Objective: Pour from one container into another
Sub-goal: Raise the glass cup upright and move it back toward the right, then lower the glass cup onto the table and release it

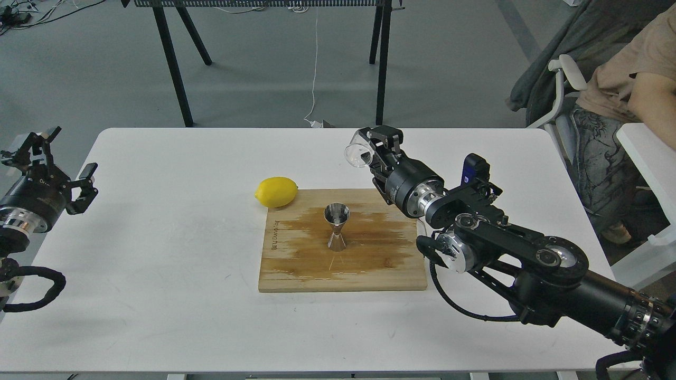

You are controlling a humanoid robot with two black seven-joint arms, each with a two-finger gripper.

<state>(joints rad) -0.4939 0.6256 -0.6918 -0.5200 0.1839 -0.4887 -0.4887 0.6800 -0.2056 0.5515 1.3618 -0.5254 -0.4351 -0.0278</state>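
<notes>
The steel hourglass jigger (336,226) stands upright on the wooden cutting board (296,264). My right gripper (376,148) is raised behind and to the right of the jigger, shut on the small clear glass cup (360,152). The cup is tipped on its side with its mouth facing left. It hangs clear of the jigger, above the table behind the board. My left gripper (58,158) waits open at the table's far left edge, holding nothing.
A yellow lemon (276,191) lies at the board's back left corner. The board's top is stained wet and dark. A seated person (628,79) and a white chair are at the right. Black table legs stand behind the white table (158,237).
</notes>
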